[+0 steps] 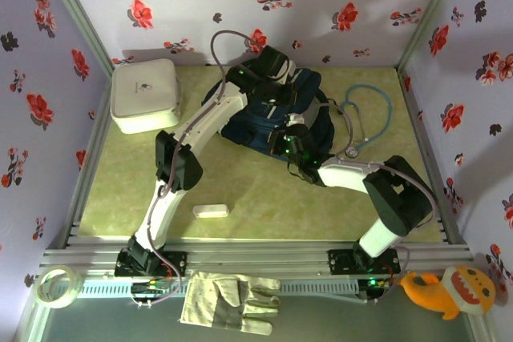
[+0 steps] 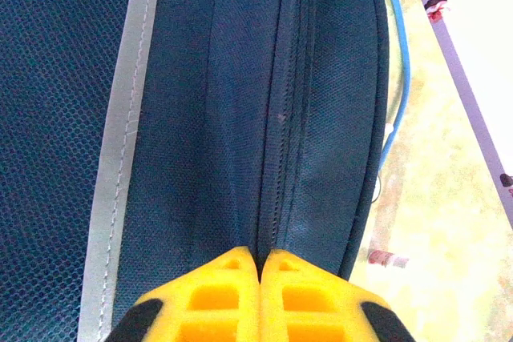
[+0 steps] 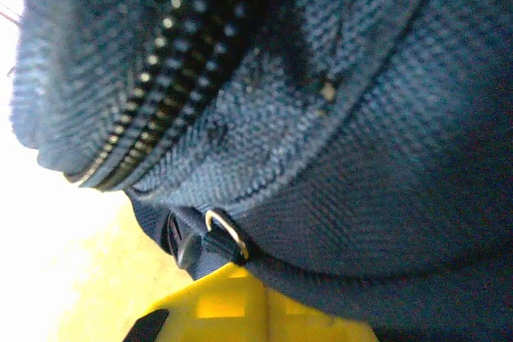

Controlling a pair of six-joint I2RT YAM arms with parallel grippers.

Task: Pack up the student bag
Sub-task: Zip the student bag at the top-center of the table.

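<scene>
Yellow and ribbed, the left tool (image 2: 260,266) has its two fingers pressed flat together with no gap, their tips on a stitched zip seam (image 2: 276,118) of the student bag (image 2: 208,102). Whether any cloth is caught between them cannot be told. To the left of the seam a grey-white stripe (image 2: 120,166) runs down the navy weave, with mesh fabric beyond it.

The right tool (image 3: 266,298) is likewise closed tight, its yellow tips tucked under the bag's bulging edge. Just above them sit a small metal ring (image 3: 227,231) and a dark pull tab (image 3: 186,251); contact with them is unclear. Higher up runs a dark zipper (image 3: 156,98).

From above, the bag lies at the far middle of the green tabletop (image 1: 264,190), both arms reaching onto it. A blue stethoscope (image 1: 374,114) lies just right of it, a white rounded box (image 1: 144,95) well to its left, and a small white block (image 1: 211,211) nearer the arm bases.
</scene>
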